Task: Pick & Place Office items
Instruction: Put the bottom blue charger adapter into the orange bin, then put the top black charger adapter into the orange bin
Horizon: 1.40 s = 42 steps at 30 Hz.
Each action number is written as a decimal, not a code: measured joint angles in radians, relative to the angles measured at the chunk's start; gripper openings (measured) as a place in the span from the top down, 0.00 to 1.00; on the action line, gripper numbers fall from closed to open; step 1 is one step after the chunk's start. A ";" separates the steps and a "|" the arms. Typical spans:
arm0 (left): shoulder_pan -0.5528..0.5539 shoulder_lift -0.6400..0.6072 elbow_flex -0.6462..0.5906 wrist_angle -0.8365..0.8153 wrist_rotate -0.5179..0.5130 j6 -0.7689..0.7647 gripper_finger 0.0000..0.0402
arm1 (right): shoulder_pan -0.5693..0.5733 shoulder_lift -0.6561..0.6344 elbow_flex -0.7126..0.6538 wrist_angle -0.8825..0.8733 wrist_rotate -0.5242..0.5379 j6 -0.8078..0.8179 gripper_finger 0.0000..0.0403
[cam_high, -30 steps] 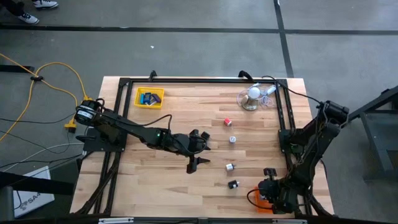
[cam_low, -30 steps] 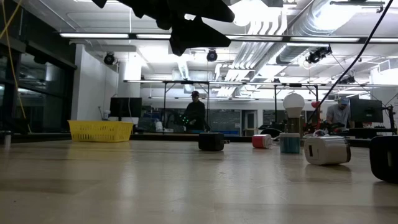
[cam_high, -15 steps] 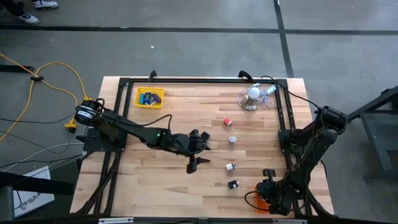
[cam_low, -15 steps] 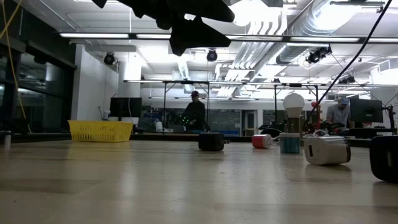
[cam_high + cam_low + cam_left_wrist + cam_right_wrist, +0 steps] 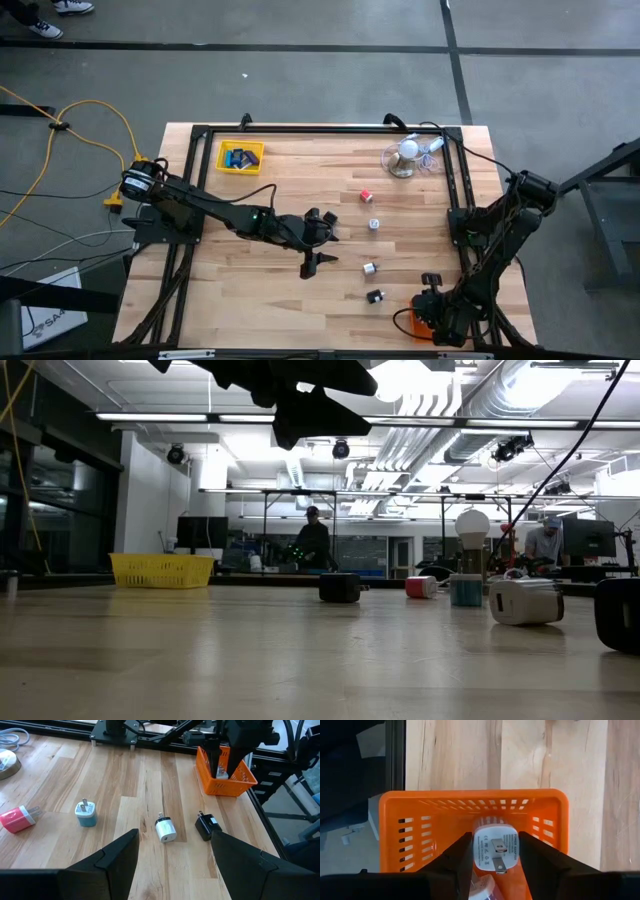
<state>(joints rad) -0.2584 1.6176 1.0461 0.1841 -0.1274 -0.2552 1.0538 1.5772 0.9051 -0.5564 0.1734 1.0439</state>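
Five small plug adapters lie on the table: a red one (image 5: 366, 196), a teal-white one (image 5: 373, 224), a white one (image 5: 369, 268) and two black ones (image 5: 375, 296). In the left wrist view four of them show as red (image 5: 17, 817), teal (image 5: 86, 814), white (image 5: 165, 829) and black (image 5: 206, 826). My left gripper (image 5: 172, 847) hangs open above the table's middle, short of those four. My right gripper (image 5: 496, 862) is over the orange tray (image 5: 470, 795) at the near right corner, shut on a white adapter (image 5: 495, 851). Blue blocks (image 5: 238, 157) lie in the yellow tray (image 5: 224, 148). My right gripper pinches the white adapter by its two side faces (image 5: 477, 851) between the two fingers. It comes from above, pointing down. The adapter's metal prongs (image 5: 498, 857) face up toward the wrist. It hangs inside the orange tray's walls, above another white piece (image 5: 482, 891).
A white ball-shaped object with a clear wiry tangle (image 5: 408, 155) stands near the far right corner. A black frame (image 5: 452, 180) borders the table on the left, far and right sides. Bare wood lies between the yellow tray and my left gripper (image 5: 318, 262).
My right arm has sunk a little over the orange tray, its elbow drawing in slightly; it has kept its fingers on the white adapter. The loose adapters have stayed in place.
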 joint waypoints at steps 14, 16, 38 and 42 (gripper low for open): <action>0.000 0.000 0.000 0.000 0.000 0.000 0.40 | 0.000 0.000 0.000 0.001 -0.012 0.000 0.65; 0.000 0.000 0.000 0.000 0.000 0.000 0.40 | 0.000 0.000 0.000 0.001 -0.016 0.000 0.64; 0.000 0.000 0.000 0.000 0.000 0.000 0.40 | 0.000 0.000 0.000 0.018 -0.016 -0.001 0.59; 0.000 0.000 0.000 0.000 0.000 0.000 0.40 | 0.000 0.000 0.000 0.018 -0.017 -0.002 0.59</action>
<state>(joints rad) -0.2587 1.6176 1.0461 0.1841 -0.1273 -0.2550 1.0538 1.5772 0.9051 -0.5381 0.1563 1.0417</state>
